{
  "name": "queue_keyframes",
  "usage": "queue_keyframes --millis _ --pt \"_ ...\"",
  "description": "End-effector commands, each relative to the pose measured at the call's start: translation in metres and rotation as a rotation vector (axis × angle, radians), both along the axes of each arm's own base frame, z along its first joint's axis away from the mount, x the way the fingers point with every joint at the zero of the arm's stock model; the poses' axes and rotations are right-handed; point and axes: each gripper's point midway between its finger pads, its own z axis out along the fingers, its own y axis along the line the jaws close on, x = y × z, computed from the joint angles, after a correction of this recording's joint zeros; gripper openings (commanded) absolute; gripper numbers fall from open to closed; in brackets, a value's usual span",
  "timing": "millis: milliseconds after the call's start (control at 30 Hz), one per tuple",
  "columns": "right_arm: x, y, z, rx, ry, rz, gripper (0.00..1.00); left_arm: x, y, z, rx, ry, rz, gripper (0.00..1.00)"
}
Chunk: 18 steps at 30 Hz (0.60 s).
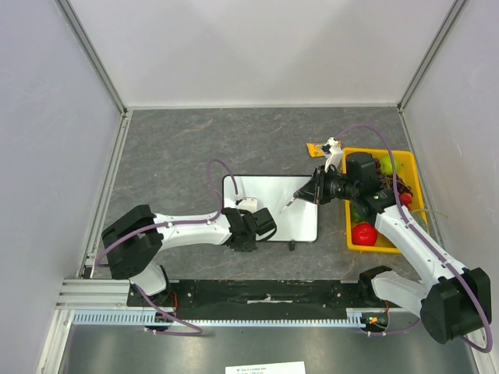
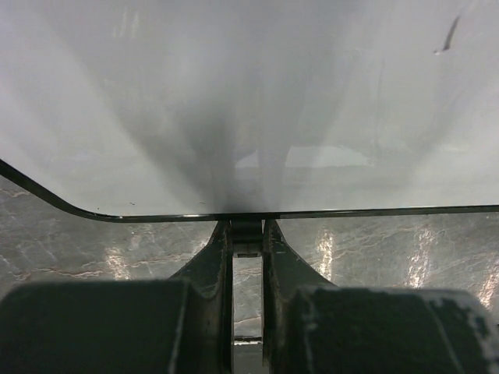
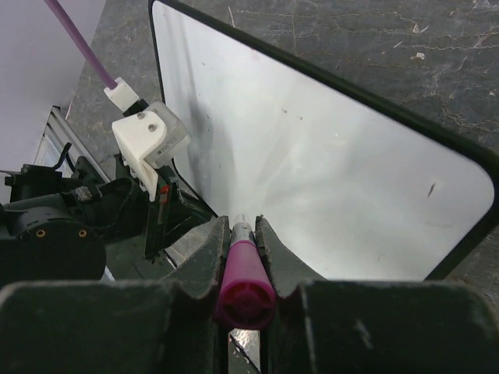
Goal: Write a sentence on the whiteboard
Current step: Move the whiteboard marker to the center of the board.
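My right hand (image 3: 242,223) clamps the pink marker (image 3: 243,284) over the blank whiteboard (image 1: 273,191) flat on the surface (image 1: 179,148), left hand (image 2: 248,227) pinching its near edge; risk: a hard stroke skids it or twists the marker.

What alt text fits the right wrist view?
The right gripper, shut on a pink marker, aims it at the whiteboard, which shows no lettering. The left arm sits at one board edge; dark marbled table lies beyond.
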Motion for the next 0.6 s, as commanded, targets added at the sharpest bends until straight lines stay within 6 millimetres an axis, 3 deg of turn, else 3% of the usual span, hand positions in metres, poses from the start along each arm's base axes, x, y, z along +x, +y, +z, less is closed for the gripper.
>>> queue_keyframes --millis 0,133,333,567 --pt "0.003 0.000 0.007 0.008 -0.030 -0.003 0.00 -0.014 -0.020 -0.002 -0.049 0.051 -0.004 0.02" --pt "0.002 0.000 0.008 0.009 -0.034 -0.001 0.00 -0.014 -0.021 0.000 -0.054 0.049 -0.010 0.08" --pt "0.001 0.000 0.008 0.012 -0.030 0.002 0.00 -0.016 -0.023 0.005 -0.068 0.046 -0.028 0.42" --pt "0.002 0.000 0.010 0.010 -0.032 0.000 0.00 -0.020 -0.020 0.011 -0.083 0.038 -0.043 0.52"
